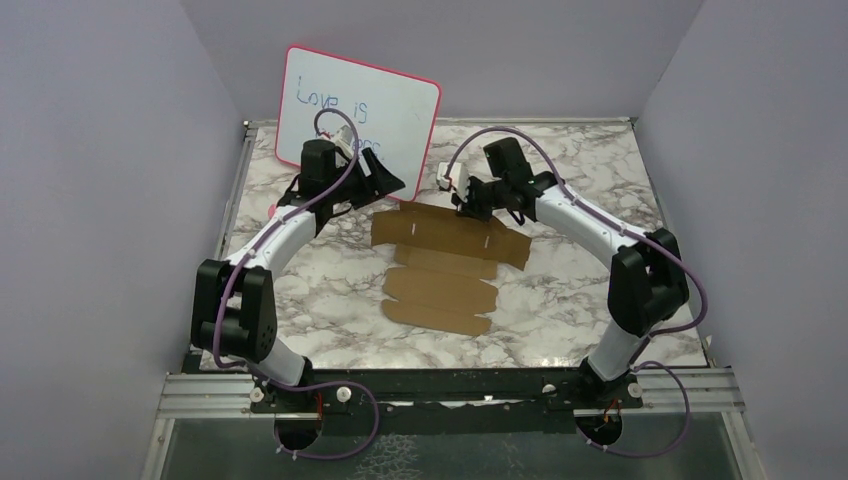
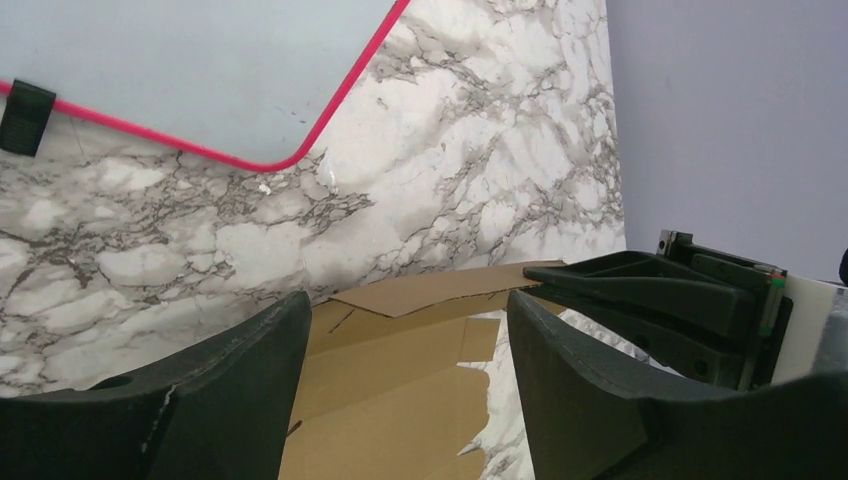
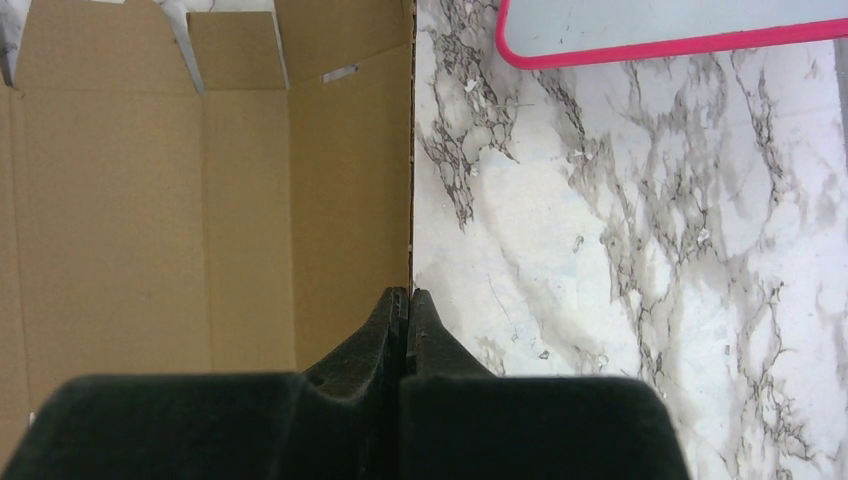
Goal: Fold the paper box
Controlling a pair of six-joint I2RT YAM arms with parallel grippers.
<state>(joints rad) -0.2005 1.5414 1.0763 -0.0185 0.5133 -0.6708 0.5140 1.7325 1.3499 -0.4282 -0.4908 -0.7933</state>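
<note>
Lilac walls are seen around a marbled desk (image 1: 580, 300), at whose far edge a pink-framed whiteboard (image 1: 360, 110) is propped. The box (image 1: 445, 270) is a partly folded brown sheet at mid-desk, between the arms and just before the whiteboard. The left claw (image 2: 405, 320) is held wide open above the sheet's far left corner, with nothing gripped. The right claw (image 3: 408, 300) is pressed fully shut, its tips set at the sheet's far edge; contact cannot be told.
</note>
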